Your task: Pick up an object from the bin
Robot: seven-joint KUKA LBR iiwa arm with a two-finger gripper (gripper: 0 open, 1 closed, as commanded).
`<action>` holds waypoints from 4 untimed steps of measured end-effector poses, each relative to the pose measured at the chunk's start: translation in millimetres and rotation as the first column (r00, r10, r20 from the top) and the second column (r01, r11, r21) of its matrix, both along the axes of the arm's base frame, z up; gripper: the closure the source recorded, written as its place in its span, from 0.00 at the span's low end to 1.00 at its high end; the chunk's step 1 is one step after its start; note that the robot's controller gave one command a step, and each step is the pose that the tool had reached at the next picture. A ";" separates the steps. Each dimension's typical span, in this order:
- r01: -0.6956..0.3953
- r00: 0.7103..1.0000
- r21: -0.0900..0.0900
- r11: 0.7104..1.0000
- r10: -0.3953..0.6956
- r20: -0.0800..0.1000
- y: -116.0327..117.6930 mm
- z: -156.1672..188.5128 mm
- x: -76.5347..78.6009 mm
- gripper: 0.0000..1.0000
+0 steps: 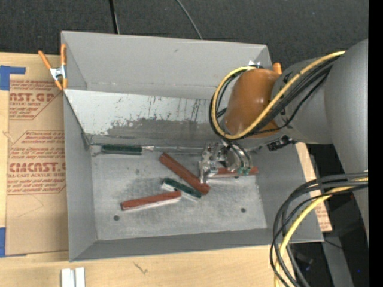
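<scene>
My gripper (210, 167) is low in the bin's right half, its metal fingers pointing down beside the lower end of a brown-red bar (182, 172) that lies diagonally across the floor. A small red piece (239, 171) shows just right of the fingers, at their level. Under the brown-red bar lies a dark green stick (182, 186). Left of that, a red-brown bar with a white end (151, 201) lies flat. I cannot make out whether anything sits between the fingers.
A dark green tool with a thin metal shaft (122, 150) lies along the foot of the back wall at the left. The orange cover and yellow cables hang over the bin's right side.
</scene>
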State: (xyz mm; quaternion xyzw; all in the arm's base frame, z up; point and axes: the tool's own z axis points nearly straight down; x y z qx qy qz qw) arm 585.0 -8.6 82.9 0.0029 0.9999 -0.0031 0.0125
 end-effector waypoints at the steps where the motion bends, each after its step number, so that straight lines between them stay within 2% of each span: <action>1: 0.001 1.000 0.000 1.000 -0.001 0.003 -0.1 -0.5 0.3 1.00; 2: -0.073 0.997 0.006 0.997 0.073 -0.026 -1.7 19.0 -13.5 1.00; 3: -0.150 0.988 0.006 0.989 0.150 -0.023 -75.3 76.5 -14.3 1.00; 4: -0.150 0.988 0.007 0.989 0.150 -0.023 -75.3 76.5 -14.3 1.00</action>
